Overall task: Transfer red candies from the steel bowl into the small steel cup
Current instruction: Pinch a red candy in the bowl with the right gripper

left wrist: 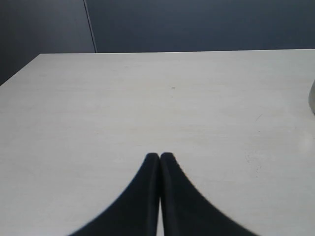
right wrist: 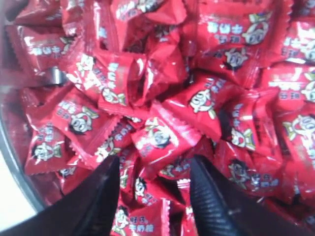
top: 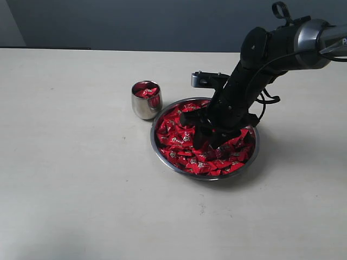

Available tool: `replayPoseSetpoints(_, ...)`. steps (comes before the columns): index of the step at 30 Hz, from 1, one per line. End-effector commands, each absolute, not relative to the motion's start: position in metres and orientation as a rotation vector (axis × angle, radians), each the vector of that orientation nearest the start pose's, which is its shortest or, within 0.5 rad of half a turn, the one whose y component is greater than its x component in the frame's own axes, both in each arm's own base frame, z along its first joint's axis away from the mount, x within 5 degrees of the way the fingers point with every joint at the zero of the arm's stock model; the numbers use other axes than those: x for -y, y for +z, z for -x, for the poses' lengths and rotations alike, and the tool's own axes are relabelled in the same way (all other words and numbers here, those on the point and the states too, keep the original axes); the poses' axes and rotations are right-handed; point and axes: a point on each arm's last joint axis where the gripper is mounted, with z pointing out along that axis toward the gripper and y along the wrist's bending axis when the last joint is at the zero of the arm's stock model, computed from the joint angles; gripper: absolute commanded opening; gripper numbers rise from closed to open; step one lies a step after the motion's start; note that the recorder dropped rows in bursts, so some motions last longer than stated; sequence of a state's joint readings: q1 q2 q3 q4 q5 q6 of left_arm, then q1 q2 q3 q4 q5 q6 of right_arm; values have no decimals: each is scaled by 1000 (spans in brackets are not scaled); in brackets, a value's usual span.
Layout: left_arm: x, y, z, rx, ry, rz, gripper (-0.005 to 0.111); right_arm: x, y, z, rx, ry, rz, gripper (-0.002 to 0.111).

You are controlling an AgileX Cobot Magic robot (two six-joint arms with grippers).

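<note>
The steel bowl (top: 174, 164) sits right of the table's middle, heaped with red candies (top: 178, 140). Just to its left stands the small steel cup (top: 145, 104) with a few red candies (top: 145, 91) inside. My right gripper (top: 211, 142) is lowered into the bowl, open. In the right wrist view its fingers (right wrist: 154, 163) stand wide apart, pushed down among the candies (right wrist: 162, 135), with loose candies lying between them and none pinched. The bowl's rim (right wrist: 14, 181) shows at one side. My left gripper (left wrist: 160, 156) is shut and empty above bare table.
The pale table (top: 70, 179) spreads wide to the left and front of the bowl. The right arm (top: 255, 59) slants down from the upper right over the bowl's far side. A dark wall lies behind the table's far edge.
</note>
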State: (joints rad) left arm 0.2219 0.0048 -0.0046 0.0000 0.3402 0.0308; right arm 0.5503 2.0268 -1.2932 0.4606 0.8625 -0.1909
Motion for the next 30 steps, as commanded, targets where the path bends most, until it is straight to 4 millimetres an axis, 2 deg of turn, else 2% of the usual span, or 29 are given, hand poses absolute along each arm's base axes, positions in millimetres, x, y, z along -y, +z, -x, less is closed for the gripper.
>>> replayPoseSetpoints(1, -11, 183, -53, -1808, 169, 174, 0, -228, 140, -311, -3008, 596, 691, 44)
replayPoseSetpoints(9, -11, 183, -53, -1808, 169, 174, 0, -229, 131, -311, -3035, 602, 676, 44)
replayPoseSetpoints(24, -11, 183, -53, -1808, 169, 174, 0, -232, 131, -320, -2961, 595, 576, 44)
replayPoseSetpoints(30, -11, 183, -53, -1808, 169, 174, 0, -232, 121, -322, -2973, 584, 565, 40)
